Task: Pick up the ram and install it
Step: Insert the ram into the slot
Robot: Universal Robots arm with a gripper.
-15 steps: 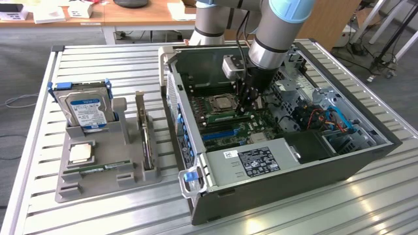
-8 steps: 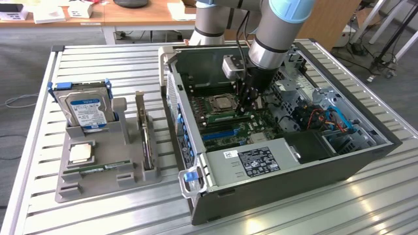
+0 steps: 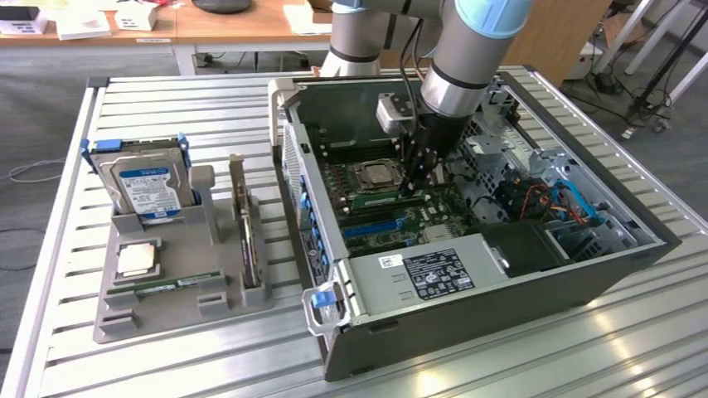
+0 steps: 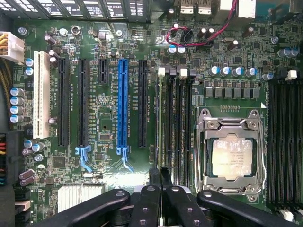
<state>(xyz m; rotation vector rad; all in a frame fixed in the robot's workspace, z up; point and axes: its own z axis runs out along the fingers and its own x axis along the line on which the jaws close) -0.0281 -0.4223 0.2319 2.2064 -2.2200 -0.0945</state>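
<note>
Ram (image 4: 163, 123) shows edge-on in the wrist view as a thin pale strip. It lies along the memory slot farthest from the socketed processor (image 4: 232, 158) in the four-slot bank beside it. One end meets the slot's white clip (image 4: 162, 71) and the other runs in between the fingers. Whether the ram is pressed fully home cannot be told.

The gripper (image 4: 160, 182) has its jaws drawn in tight on either side of the ram's thin edge. In the exterior view the arm reaches straight down into the open case (image 3: 520, 290). There the gripper (image 3: 420, 184) is low over the motherboard, just beside the processor (image 3: 380, 174) on the exterior view's right.

The case lies on its side on the slatted table (image 3: 531, 356), with a labelled power supply (image 3: 437, 274) at its near end. A blue expansion slot (image 4: 123, 104) runs parallel to the memory slots, a little apart from them.

Well apart from the gripper, on the exterior view's left, a grey tray (image 3: 122, 319) sits on the table. It holds an upright hard drive (image 3: 144, 186), a loose chip (image 3: 138, 259), a green stick (image 3: 166, 288) lying flat, and a thin board (image 3: 238, 220) standing on edge.
</note>
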